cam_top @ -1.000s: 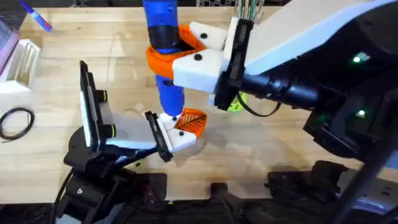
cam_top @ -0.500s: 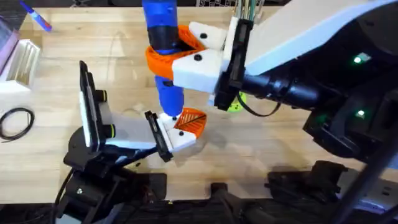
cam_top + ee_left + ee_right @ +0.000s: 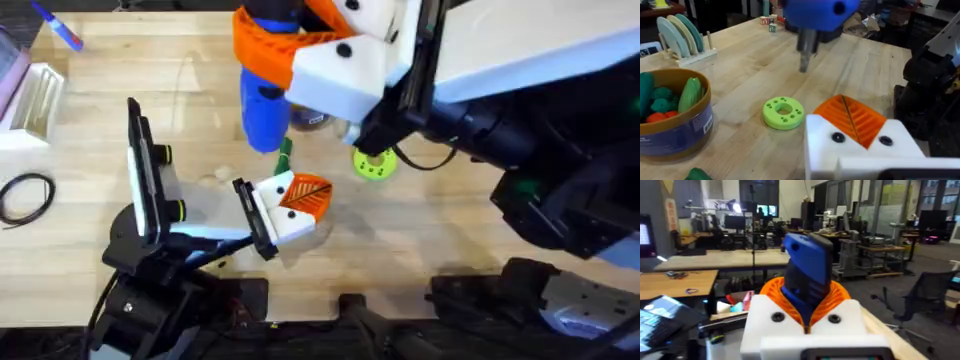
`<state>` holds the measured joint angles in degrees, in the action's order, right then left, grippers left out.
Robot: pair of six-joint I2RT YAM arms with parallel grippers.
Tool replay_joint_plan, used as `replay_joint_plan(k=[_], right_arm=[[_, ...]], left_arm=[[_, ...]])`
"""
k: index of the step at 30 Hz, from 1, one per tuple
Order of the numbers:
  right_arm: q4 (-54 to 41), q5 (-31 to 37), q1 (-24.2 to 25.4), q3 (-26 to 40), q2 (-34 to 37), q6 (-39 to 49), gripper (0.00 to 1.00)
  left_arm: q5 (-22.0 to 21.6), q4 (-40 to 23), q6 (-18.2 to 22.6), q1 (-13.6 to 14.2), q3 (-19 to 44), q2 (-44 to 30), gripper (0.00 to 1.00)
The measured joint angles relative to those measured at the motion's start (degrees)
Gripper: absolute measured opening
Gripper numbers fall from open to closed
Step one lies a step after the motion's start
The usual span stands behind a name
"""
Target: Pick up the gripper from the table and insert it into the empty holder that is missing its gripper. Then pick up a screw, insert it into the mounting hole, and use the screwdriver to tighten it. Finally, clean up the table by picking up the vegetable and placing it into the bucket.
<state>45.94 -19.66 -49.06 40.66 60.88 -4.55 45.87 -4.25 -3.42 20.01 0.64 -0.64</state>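
Lifted since a second ago: right gripper with screwdriver, bit now off screw, clear above holder. Clamped firmly on blue body between orange pads.

Left gripper parked low; open or shut — cannot tell.

Bucket at 9 o'clock of green disc in left wrist view.

Orange gripper seated in holder, at 5 o'clock below screwdriver tip.

Vegetable at 12 o'clock of holder, just beside screwdriver tip.

Next, likely: park screwdriver upright, well apart from vegetable; release only once steady.
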Motion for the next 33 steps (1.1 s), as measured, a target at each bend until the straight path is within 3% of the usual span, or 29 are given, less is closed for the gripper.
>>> replay_joint_plan(k=[3, 6, 11, 15, 18, 23, 33], right_arm=[[-1.6, -0.1, 2.3, 0.0, 0.0, 3.2, 0.021], [-11.4, 2.4, 6.6, 0.1, -0.2, 11.7, 0.021], [-29.2, 16.6, 15.7, 0.1, 2.8, 32.6, 0.021], [-37.5, 27.7, 21.5, 0.1, 8.5, 49.4, 0.021], [-38.7, 33.2, 24.2, 0.1, 13.5, 58.7, 0.021], [-38.3, 36.7, 27.5, 0.1, 21.4, 69.6, 0.021], [-38.3, 37.8, 28.3, 0.1, 31.0, 76.8, 0.021]], left_arm=[[0.0, 0.0, 0.0, 0.0, 0.0, 0.0, 0.005], [0.0, 0.0, 0.0, 0.0, 0.0, 0.0, 0.005], [0.0, 0.0, 0.0, 0.0, 0.0, 0.0, 0.005], [0.0, 0.0, 0.0, 0.0, 0.0, 0.0, 0.005], [0.0, 0.0, 0.0, 0.0, 0.0, 0.0, 0.005], [0.0, 0.0, 0.0, 0.0, 0.0, 0.0, 0.005], [0.0, 0.0, 0.0, 0.0, 0.0, 0.0, 0.005]])
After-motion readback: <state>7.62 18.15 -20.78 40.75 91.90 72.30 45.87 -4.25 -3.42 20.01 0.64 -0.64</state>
